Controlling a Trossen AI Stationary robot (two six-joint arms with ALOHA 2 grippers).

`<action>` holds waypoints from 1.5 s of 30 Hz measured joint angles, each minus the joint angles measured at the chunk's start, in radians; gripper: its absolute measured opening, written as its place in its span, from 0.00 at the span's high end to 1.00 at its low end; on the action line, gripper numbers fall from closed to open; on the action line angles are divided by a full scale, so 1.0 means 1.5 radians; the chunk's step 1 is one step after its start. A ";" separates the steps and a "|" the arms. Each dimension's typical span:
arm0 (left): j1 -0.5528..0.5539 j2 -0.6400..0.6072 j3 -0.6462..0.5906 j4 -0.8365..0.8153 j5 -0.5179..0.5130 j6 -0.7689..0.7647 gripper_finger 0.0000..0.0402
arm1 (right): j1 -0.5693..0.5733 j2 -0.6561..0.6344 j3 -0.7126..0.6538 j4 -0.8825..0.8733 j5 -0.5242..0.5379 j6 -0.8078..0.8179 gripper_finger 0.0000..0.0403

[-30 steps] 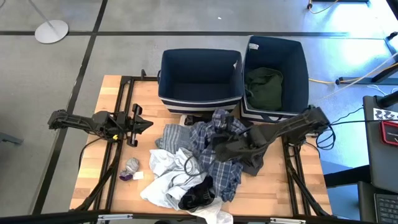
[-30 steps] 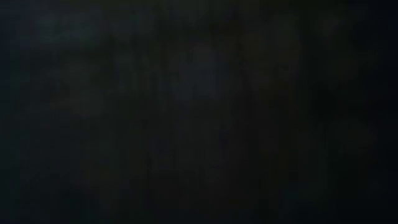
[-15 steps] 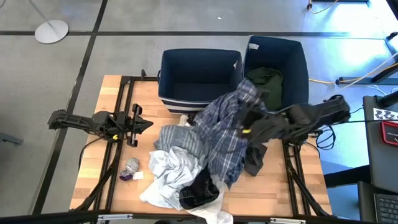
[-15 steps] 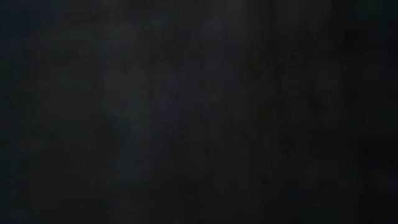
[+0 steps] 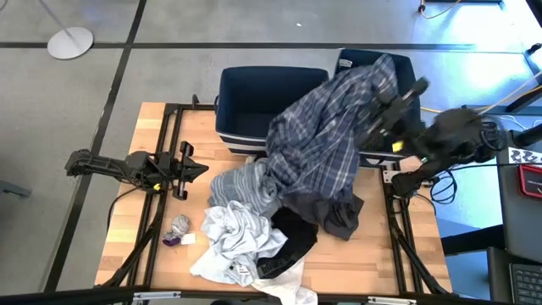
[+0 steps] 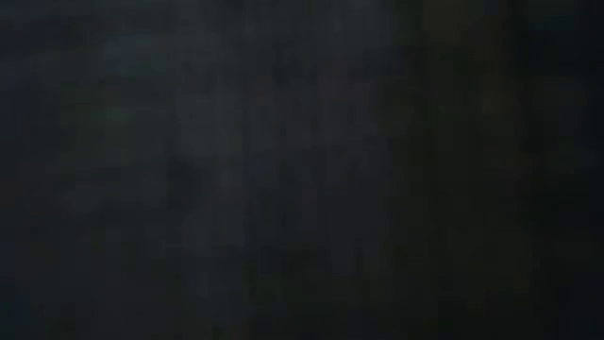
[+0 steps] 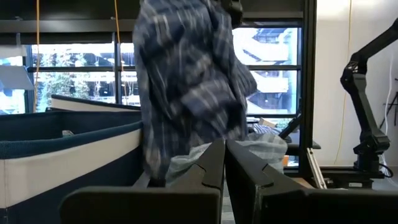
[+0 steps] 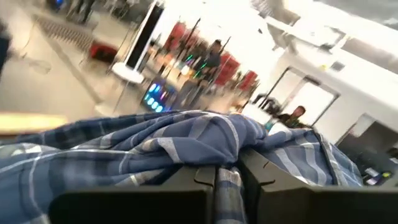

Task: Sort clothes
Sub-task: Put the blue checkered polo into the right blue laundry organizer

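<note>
The right hand (image 5: 391,95) is clamped on the blue-white plaid shirt (image 5: 326,140), holding it high over the right bin (image 5: 410,68) at the worktop's far edge. The risk, as I judge it: the shirt hangs long, its tail trailing across the left bin (image 5: 241,106) and onto the pile (image 5: 254,224) mid-worktop, so it may drag the dark grey item (image 5: 339,216) along or drape over a bin wall instead of dropping in. The shirt looks soft, crumpled and fully unfurled. White pieces (image 5: 224,241) lie near the front edge, and a grey striped top (image 5: 250,182) mid-worktop. The left hand (image 5: 193,168) waits by the left edge, fingers closed on nothing.
</note>
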 joint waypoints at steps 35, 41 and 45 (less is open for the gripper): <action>0.000 0.000 0.000 0.000 0.000 0.011 0.99 | -0.266 -0.046 -0.018 -0.055 0.087 -0.078 0.93; 0.000 0.000 0.000 0.000 0.000 0.010 0.99 | -0.383 -0.041 -0.018 -0.335 -0.092 0.212 0.93; 0.000 0.000 0.000 0.000 0.000 0.010 0.99 | -0.468 -0.016 -0.018 -0.456 -0.208 0.318 0.93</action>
